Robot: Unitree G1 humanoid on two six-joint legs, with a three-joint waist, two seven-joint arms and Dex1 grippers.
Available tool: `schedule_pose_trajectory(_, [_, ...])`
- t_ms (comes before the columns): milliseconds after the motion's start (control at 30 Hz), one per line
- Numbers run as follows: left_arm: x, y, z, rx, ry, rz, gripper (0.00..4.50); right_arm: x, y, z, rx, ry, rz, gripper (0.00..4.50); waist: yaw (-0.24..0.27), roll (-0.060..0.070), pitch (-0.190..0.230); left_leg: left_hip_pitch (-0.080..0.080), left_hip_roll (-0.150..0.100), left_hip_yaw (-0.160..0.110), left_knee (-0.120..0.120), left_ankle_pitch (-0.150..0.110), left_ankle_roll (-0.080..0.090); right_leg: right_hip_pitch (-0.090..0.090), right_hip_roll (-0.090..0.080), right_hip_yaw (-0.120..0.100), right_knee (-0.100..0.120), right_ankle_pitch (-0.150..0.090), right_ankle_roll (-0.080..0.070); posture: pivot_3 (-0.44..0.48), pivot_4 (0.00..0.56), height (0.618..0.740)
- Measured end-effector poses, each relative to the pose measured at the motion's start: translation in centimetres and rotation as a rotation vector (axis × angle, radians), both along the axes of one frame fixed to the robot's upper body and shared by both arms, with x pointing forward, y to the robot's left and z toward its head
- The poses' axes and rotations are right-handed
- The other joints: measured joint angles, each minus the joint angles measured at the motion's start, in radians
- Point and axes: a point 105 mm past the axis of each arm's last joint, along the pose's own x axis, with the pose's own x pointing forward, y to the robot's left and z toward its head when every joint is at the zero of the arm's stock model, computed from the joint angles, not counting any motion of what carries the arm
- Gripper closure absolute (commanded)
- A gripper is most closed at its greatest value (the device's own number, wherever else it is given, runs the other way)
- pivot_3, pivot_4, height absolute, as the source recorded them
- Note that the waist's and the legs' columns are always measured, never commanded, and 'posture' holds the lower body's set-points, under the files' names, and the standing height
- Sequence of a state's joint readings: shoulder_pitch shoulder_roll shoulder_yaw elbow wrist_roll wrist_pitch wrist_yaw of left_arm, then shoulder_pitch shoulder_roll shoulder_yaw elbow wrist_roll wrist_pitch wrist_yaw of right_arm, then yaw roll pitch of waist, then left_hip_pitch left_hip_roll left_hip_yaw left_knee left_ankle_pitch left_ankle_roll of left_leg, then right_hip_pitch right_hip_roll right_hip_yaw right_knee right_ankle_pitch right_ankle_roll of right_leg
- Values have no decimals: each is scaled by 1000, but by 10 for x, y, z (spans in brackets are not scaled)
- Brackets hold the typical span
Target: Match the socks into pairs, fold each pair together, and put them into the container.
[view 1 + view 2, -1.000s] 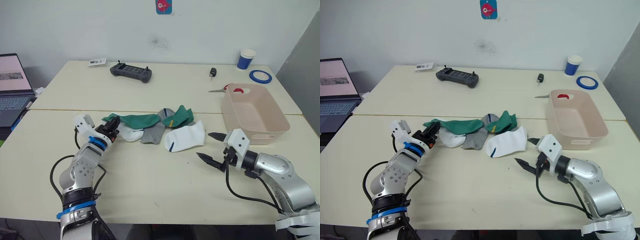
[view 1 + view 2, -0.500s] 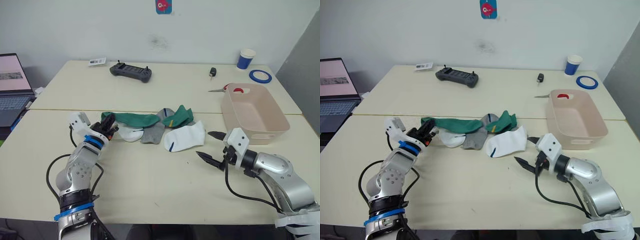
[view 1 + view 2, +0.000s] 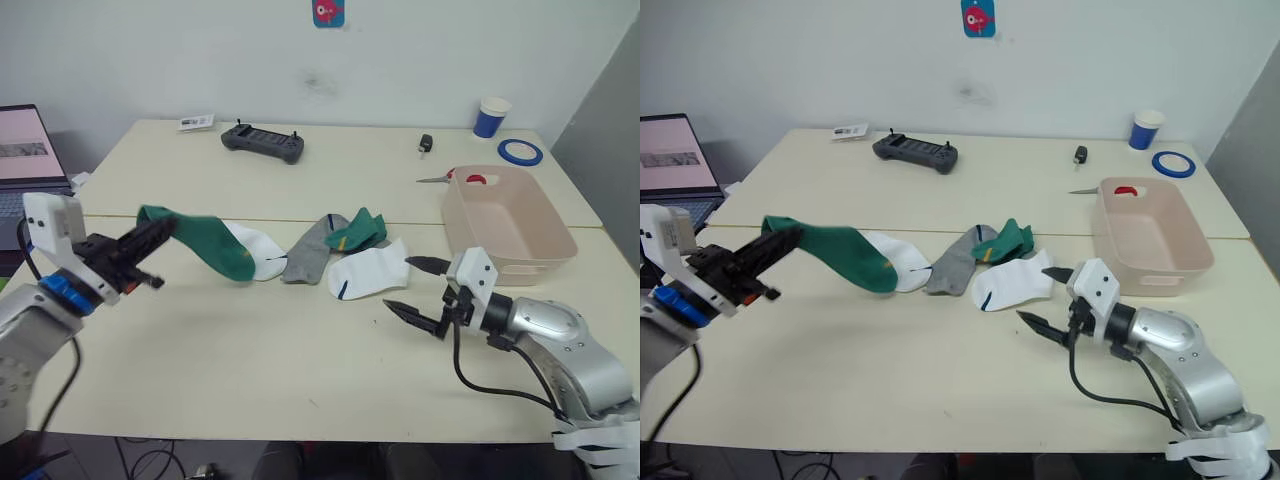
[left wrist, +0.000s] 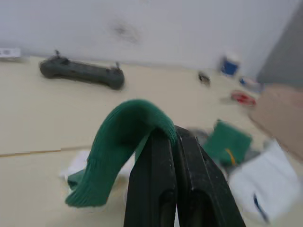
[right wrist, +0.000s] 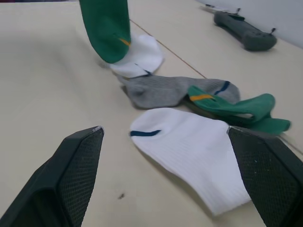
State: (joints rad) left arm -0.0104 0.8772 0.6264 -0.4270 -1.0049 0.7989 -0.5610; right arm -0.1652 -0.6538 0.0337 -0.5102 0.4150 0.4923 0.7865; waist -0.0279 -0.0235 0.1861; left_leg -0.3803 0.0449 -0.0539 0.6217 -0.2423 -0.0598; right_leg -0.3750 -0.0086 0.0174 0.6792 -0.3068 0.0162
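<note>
Room: pale wall behind two cream tables point(image 3: 300, 340) pushed together; laptop point(image 3: 25, 150) at far left.
Left gripper point(image 3: 150, 232): raised above the table at the left, fingers closed on the cuff of a green sock point(image 3: 205, 245).
Green sock: long axis runs from the gripper rightward and down; its toe hangs over a white sock point(image 3: 262, 255) in the pile.
Pile: grey sock point(image 3: 308, 258), second green sock point(image 3: 355, 230), another white sock point(image 3: 370, 272), all mid-table, the green one bunched up on the grey.
Key relation: the second green sock lies right of the held one, nearer the right arm.
Right gripper point(image 3: 420, 290): fingers spread wide, holding nothing, just right of the nearer white sock.
Bin point(image 3: 545, 245): at the right, nothing seen inside.
Far side: controller point(image 3: 262, 144), cup point(image 3: 492, 117), tape roll point(image 3: 521, 152).
</note>
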Motion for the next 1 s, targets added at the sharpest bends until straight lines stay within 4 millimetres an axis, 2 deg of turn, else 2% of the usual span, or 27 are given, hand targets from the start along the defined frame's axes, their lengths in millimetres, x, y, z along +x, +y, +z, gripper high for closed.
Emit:
schedule_pose_trajectory(100, [-16, -33, -20, 56, 93, -169, 4431, -14, -10, -3, -73, 46, 52, 0, 8, 3, 2, 0, -1, 1, 1, 0, 0, 1, -4, 0, 0, 0, 0, 0, 150, 740])
schedule_pose_trajectory(333, [-26, -115, -87, -29, 301, -437, 4431, -32, -23, -9, -159, 118, 77, 0, 11, 1, 2, -2, -1, 0, 5, 0, 0, 1, 0, 1, 0, 2, 1, 0, 150, 740])
schedule_pose_trajectory(500, [-31, -170, -113, -47, 311, -594, 4431, -34, -35, -12, -186, 141, 22, 0, 10, 1, 2, -2, -1, 1, 5, 0, 1, 0, 2, 1, 0, 2, 1, 0, 150, 740])
schedule_pose_trajectory(633, [-25, -186, -130, -16, 294, -625, 4431, -33, -41, -10, -198, 138, -11, 0, 6, 1, 2, -2, 1, 0, 5, 0, 1, 0, 4, 1, 0, 3, 1, 0, 150, 740])
schedule_pose_trajectory(767, [-24, -201, -125, 6, 226, -710, 4431, -36, -41, -6, -202, 129, -21, 0, 6, 1, 2, -2, 1, 0, 5, 0, 1, 0, 4, 0, 0, 2, 1, 0, 150, 740])
schedule_pose_trajectory(867, [-27, -206, -126, 35, 209, -757, 3858, -37, -44, -5, -202, 131, -34, 0, 4, 1, 2, -2, 0, 1, 5, 0, 1, 0, 4, 0, -1, 2, 1, 0, 150, 740])
schedule_pose_trajectory(1000, [-32, -202, -124, 60, 197, -777, 2597, -37, -45, -5, -204, 139, -41, 0, 2, 1, 2, -2, 1, 1, 5, 0, 1, -1, 5, 0, 0, 2, 1, 0, 150, 740])
